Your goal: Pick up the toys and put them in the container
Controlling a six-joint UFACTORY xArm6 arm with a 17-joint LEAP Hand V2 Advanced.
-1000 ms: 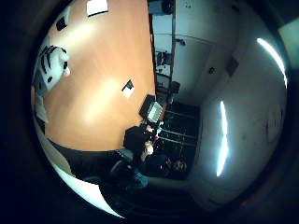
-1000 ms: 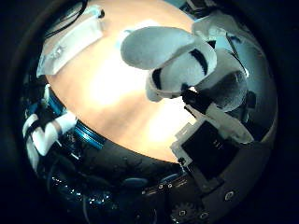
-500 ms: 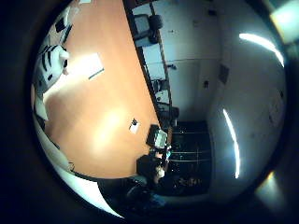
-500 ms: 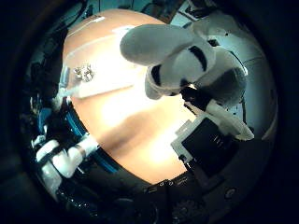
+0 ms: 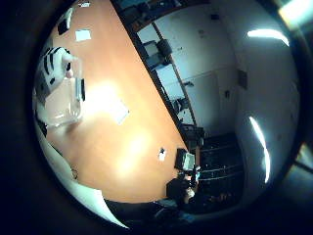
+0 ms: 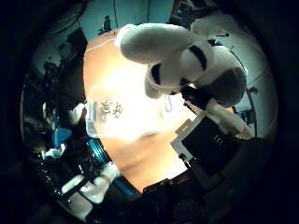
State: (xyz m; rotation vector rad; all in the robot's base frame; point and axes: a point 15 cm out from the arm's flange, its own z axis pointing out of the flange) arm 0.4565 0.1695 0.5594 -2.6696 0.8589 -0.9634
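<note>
My right hand's white fingers with black stripes (image 6: 177, 58) fill much of the right thumb side palm view, close to the palm. My right hand (image 6: 220, 117) has its white and black fingers curled above the orange wooden table (image 6: 140, 140). The hand's striped edge also shows in the right little finger side palm view (image 5: 56, 67). A clear plastic container (image 5: 70, 100) stands on the table just beside it. In the thumb side view a clear glinting thing (image 6: 111, 107) lies on the table below the fingers.
Sheets of paper (image 5: 119, 113) and a small white item (image 5: 161, 154) lie on the long table (image 5: 127, 147). A laptop (image 5: 186, 159) stands at its far end and chairs (image 5: 164, 49) line one side. White and teal objects (image 6: 70, 117) sit off the table's edge.
Both views have swung as the hand moved along the table. The clear container now shows beside the hand in the little finger side view.
</note>
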